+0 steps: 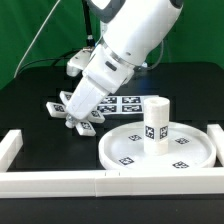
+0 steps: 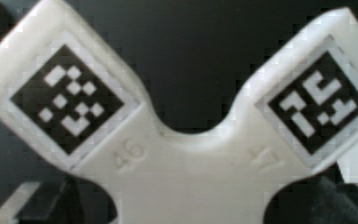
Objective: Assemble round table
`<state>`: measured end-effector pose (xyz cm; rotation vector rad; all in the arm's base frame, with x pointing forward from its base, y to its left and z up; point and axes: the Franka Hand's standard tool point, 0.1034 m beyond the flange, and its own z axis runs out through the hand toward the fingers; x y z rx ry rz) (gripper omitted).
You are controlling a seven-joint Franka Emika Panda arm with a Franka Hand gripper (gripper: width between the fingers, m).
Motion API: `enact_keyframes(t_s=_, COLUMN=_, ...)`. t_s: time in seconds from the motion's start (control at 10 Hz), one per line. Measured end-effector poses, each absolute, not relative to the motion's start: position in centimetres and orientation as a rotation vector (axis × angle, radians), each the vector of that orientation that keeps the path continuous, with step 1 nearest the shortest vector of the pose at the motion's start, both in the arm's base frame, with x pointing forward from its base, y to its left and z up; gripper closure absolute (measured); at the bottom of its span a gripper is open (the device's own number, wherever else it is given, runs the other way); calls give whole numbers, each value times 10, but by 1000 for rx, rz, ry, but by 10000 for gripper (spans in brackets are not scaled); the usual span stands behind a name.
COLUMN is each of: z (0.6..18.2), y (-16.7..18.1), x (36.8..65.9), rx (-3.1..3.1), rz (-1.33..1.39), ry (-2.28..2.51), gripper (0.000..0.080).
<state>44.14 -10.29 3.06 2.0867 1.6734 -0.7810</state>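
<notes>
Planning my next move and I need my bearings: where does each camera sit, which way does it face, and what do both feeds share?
Exterior view: off the arm, raised beside the table, looking down across the rail frame at the round disc, upright leg and cross-shaped base; the arm and claw show.
Wrist view: on the wrist, facing the cross-shaped base from very close; a grey blur at one corner is a claw finger.
Shared: the cross-shaped base, the black table top and the claw.

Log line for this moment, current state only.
claw: at cross-shaped base, grip unclear | leg: upright at centre of disc | base: apart from disc
</notes>
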Motion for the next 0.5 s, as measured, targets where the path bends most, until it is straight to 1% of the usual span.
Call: enact_keyframes(t_s=0.5, z=21, y=-102, x=437, rx=2081, rz=-793, ry=1686, gripper=150)
